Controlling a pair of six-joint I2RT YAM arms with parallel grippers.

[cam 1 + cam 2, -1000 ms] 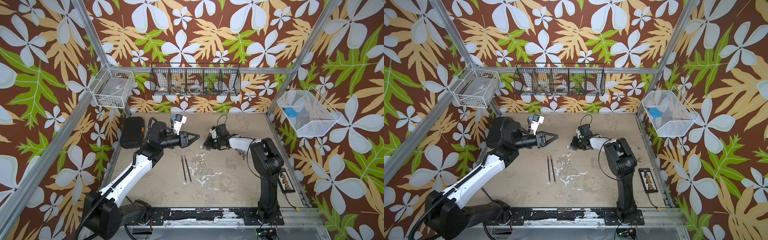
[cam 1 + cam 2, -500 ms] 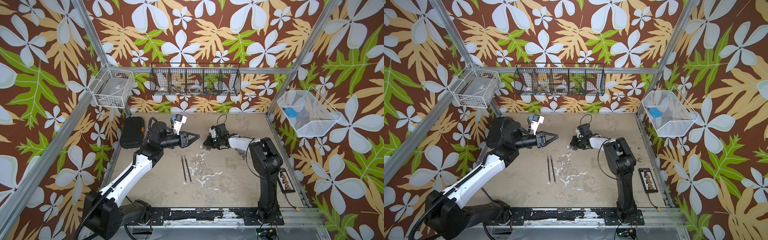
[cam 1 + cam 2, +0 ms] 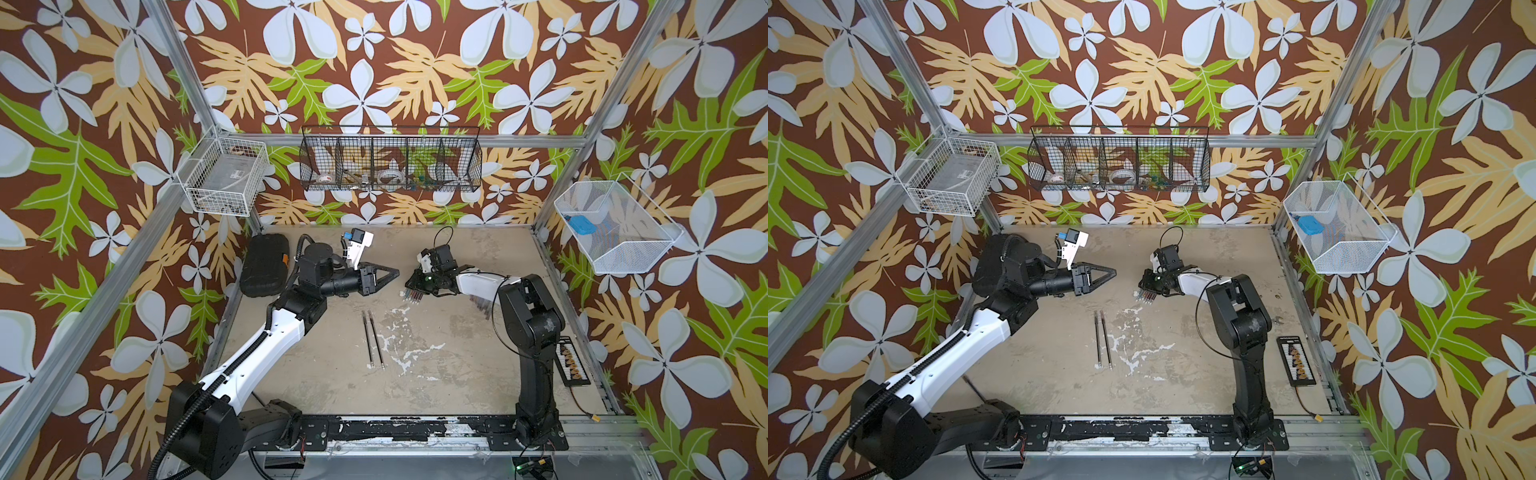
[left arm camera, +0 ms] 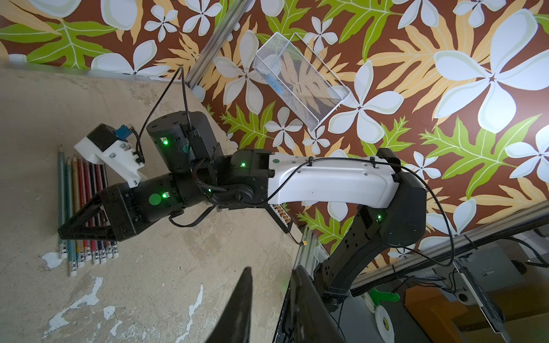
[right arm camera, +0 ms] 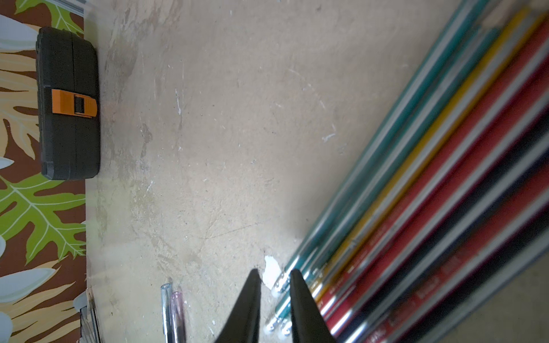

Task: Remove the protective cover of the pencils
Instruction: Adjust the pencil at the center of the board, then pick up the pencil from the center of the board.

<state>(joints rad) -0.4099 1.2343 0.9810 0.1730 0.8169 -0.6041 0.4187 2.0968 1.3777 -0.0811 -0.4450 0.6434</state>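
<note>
No visible change over the last second: left claw [image 3: 392,273] hangs mid-air, narrowly parted and empty, while right claw [image 4: 64,234] lies low across the row of pencils [image 4: 84,178] on the table [image 3: 436,353], narrow gap, grip indeterminate; cover removal seemingly stalled.

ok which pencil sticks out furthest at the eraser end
The inner teal pencil, beside the yellow one: its silvery end pokes out well past the rest.

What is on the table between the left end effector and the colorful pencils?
Nothing, just bare tabletop. In both top views a small empty gap separates the left end effector from the pencils, which poke out from under the right end effector.
</note>
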